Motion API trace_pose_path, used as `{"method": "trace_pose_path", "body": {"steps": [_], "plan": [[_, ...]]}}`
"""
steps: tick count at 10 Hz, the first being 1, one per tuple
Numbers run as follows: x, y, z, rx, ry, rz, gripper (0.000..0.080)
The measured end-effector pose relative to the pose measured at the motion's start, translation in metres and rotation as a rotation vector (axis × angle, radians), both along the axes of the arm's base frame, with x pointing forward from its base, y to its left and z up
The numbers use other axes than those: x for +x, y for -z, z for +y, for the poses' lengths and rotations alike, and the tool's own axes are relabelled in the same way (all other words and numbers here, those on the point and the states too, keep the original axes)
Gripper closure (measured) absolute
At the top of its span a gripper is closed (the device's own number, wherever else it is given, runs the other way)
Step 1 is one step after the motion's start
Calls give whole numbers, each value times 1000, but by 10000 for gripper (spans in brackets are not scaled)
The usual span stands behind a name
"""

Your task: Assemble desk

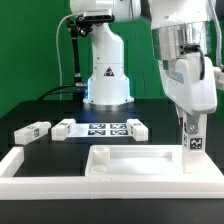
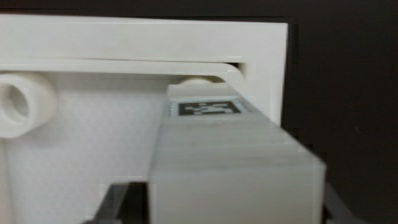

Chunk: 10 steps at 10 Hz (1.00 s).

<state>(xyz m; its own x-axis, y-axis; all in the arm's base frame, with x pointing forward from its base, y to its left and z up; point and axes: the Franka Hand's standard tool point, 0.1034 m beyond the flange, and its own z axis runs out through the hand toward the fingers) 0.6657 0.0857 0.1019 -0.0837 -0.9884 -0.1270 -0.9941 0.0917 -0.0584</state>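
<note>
Over the panel's corner, exterior view's right: leg held upright in gripper.
Gripper (image 1: 191, 122) jaws stand part-closed, clamped on the upper end of one leg (image 1: 194, 146), tag facing the exterior camera. The leg's lower end meets the corner of the panel (image 1: 128, 160); it probably touches, but neither view shows the seat clearly. The panel lies flat, rim up, on the table (image 1: 60, 150), just inside the angle of the rail (image 1: 35, 168). In the wrist view the leg fills the foreground, its tagged end against the panel's rim, with a round hole in the panel to one side. Loose legs (image 1: 32, 130) lie behind the panel, beside the marker board (image 1: 108, 128).
</note>
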Motion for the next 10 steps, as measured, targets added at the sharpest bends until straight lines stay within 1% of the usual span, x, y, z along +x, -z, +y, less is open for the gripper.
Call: {"method": "trace_pose_path", "body": {"steps": [1, 2, 3, 4, 5, 8, 9, 10], "plan": [[0, 0, 0, -1, -8, -2, 506], [-2, 1, 2, -24, -103, -3, 506], [-6, 1, 10, -67, -243, 5, 235], [-8, -1, 17, -85, -398, -2, 235], [-8, -4, 22, -93, -506, -14, 165], [-8, -3, 21, -102, -698, -31, 150], [-8, -3, 19, -109, -828, -43, 150], [-5, -4, 11, -121, -1050, -68, 150]]}}
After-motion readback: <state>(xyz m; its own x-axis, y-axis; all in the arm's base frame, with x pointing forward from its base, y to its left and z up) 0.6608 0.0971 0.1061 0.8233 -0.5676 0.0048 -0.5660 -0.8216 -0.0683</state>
